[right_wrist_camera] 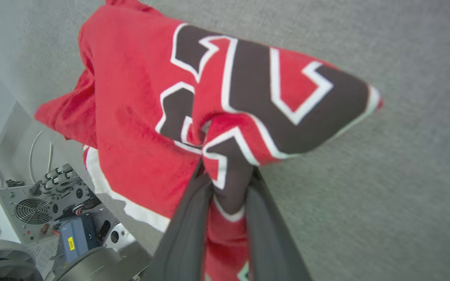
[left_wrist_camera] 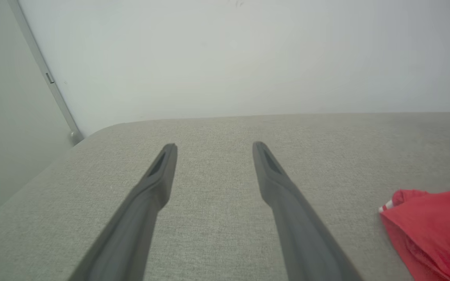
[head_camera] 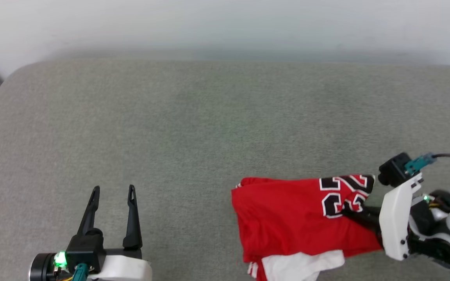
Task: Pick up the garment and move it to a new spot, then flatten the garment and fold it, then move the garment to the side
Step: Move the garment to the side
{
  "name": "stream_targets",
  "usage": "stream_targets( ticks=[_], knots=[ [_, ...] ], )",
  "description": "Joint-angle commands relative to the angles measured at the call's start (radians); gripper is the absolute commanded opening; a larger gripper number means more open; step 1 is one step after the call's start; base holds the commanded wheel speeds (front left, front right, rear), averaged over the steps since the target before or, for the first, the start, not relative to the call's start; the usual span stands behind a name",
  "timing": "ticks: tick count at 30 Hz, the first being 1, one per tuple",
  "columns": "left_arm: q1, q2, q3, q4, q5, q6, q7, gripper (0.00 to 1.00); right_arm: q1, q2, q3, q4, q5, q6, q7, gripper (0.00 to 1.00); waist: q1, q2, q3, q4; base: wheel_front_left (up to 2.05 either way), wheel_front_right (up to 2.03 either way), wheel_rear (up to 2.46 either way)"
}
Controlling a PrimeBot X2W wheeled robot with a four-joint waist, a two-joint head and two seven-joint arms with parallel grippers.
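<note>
The garment (head_camera: pixel 283 218) is a bright red jersey with black, white-outlined numerals and a white panel. It lies bunched on the grey padded surface (head_camera: pixel 209 117) at the lower right of the head view. My right gripper (head_camera: pixel 350 212) comes in from the right. In the right wrist view my right gripper (right_wrist_camera: pixel 227 173) is shut on a fold of the garment (right_wrist_camera: pixel 131 97) at the numerals. My left gripper (head_camera: pixel 113 191) stands open at the lower left, apart from the cloth. The left wrist view has my left gripper (left_wrist_camera: pixel 214 146) over bare surface, with an edge of the garment (left_wrist_camera: pixel 436 226) at the lower right.
A pale wall (head_camera: pixel 225 23) runs behind the padded surface, whose back left corner (head_camera: pixel 18 74) is rounded. A thin metal rail (left_wrist_camera: pixel 53 89) stands at the far left. My own base with a fan and cables (right_wrist_camera: pixel 33 210) sits beyond the near edge.
</note>
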Motion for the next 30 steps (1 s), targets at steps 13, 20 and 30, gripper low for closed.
stream_targets(
  ticks=[13, 20, 30],
  knots=[
    [0.019, -0.001, 0.043, -0.049, 0.001, 0.017, -0.002, 1.00, -0.175, -0.220, 0.050, -0.161, -0.106, -0.001, -0.051, 0.00, 0.0000, 0.0000, 0.023, -0.215, 0.00, 0.00, 0.00],
    [-0.042, 0.021, 0.057, -0.076, 0.017, 0.008, -0.002, 1.00, -0.241, -0.265, 0.022, -0.046, -0.163, -0.002, -0.083, 0.00, 0.0000, 0.0000, 0.145, -0.283, 0.00, 0.00, 0.00],
    [-0.120, 0.067, 0.068, -0.126, 0.035, 0.007, -0.002, 1.00, -0.362, -0.266, -0.040, 0.228, -0.292, -0.002, -0.131, 0.00, 0.0000, 0.0000, 0.294, -0.304, 0.00, 0.00, 0.00]
  ],
)
